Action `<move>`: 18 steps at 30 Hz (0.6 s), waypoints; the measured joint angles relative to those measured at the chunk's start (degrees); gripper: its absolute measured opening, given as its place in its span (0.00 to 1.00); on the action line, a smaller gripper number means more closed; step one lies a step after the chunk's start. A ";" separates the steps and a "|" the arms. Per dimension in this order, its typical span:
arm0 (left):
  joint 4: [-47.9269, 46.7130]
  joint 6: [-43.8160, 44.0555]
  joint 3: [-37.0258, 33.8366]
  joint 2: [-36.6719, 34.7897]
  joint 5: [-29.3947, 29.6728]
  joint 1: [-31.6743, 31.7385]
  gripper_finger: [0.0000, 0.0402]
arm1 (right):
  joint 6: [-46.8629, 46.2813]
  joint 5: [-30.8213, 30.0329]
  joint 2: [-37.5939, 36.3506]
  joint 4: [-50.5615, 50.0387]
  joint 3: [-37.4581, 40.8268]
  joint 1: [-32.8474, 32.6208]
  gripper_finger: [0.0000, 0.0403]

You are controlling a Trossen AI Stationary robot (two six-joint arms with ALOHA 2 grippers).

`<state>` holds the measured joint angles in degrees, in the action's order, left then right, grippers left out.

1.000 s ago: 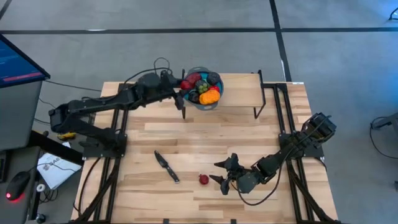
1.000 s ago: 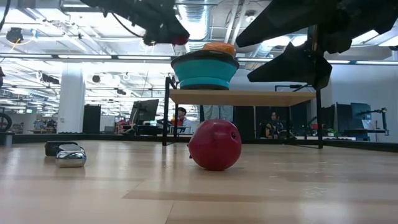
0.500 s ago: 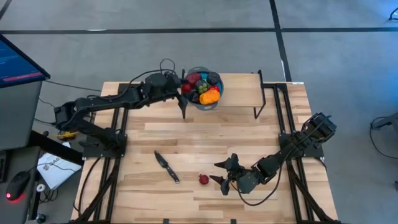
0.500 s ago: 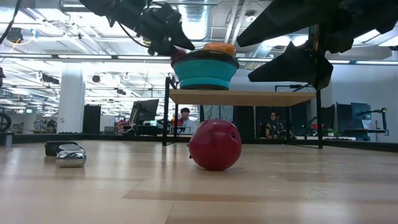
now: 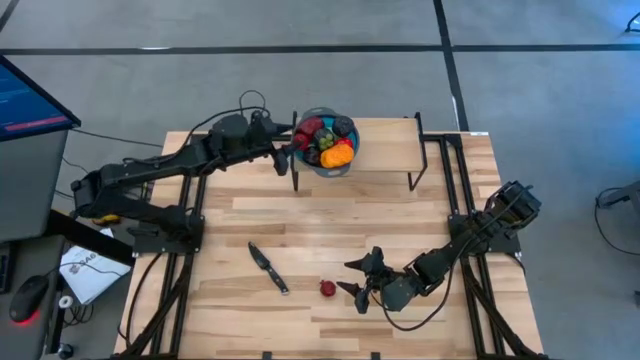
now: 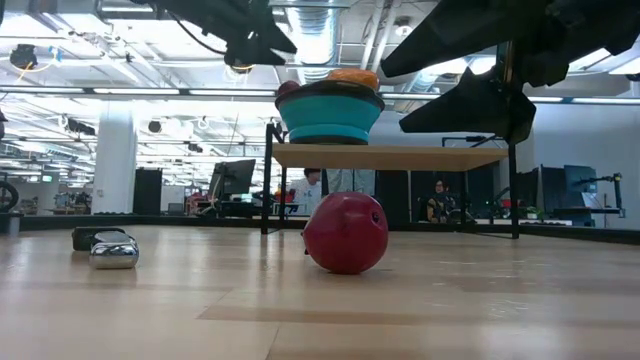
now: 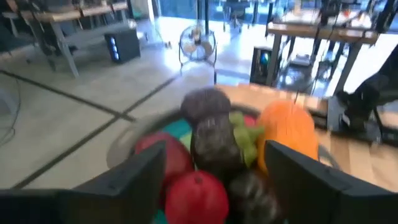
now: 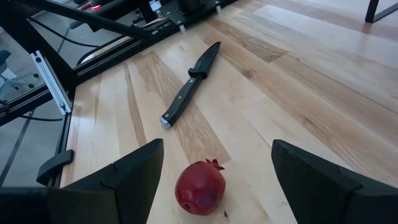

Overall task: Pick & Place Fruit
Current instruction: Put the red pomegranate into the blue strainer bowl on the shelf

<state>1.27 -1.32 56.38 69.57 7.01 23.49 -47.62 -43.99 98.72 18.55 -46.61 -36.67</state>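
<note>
Open table [image 5: 330, 220] spans the middle. A knife [image 5: 268, 268] lies at seven o'clock, a pomegranate [image 5: 327, 288] (just beside the right claw [image 5: 356, 281]) at six; a shelf [image 5: 375, 150] blocks twelve.

Two matte black jointed arms, left arm [image 5: 160, 172] trailing looped black cables upper left, right arm [image 5: 470, 240] lower right, blunt dark wedge-shaped fingers [image 8: 134, 171]

The bowl [image 7: 134, 140] shows blurred, its fruit [image 7: 214, 134] smeared; the knife [image 6: 105, 248] is in focus.
</note>
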 joint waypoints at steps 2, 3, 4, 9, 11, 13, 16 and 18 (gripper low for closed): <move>-1.69 0.04 0.00 -0.05 0.00 0.00 0.58 | 0.00 0.00 0.00 0.00 0.00 0.00 0.73; -2.34 0.04 0.00 0.01 0.00 0.00 0.54 | 0.00 0.00 0.00 0.00 0.00 0.00 0.73; -2.42 0.04 0.00 0.43 0.01 0.00 0.50 | 0.00 0.00 0.00 0.00 0.00 0.00 0.73; -1.91 0.04 -0.07 3.25 0.58 0.00 0.28 | -0.26 0.00 0.00 0.05 0.00 0.00 0.73; -1.51 -0.30 -0.07 4.34 1.39 0.21 0.21 | -0.28 0.00 0.00 0.06 0.00 -0.01 0.73; -1.07 -1.31 -0.07 5.49 1.76 0.28 0.15 | -0.32 0.00 0.00 0.06 0.00 -0.18 0.73; -0.17 -1.42 -0.07 6.02 1.82 0.28 0.09 | -0.44 0.00 0.00 0.08 0.00 -0.44 0.73; 0.16 -1.42 -0.07 5.75 1.86 -0.03 0.06 | -0.43 0.01 0.00 0.08 0.00 -0.44 0.73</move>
<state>1.43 -2.74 56.31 75.32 8.86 23.45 -48.04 -43.97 98.72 18.63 -46.61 -37.10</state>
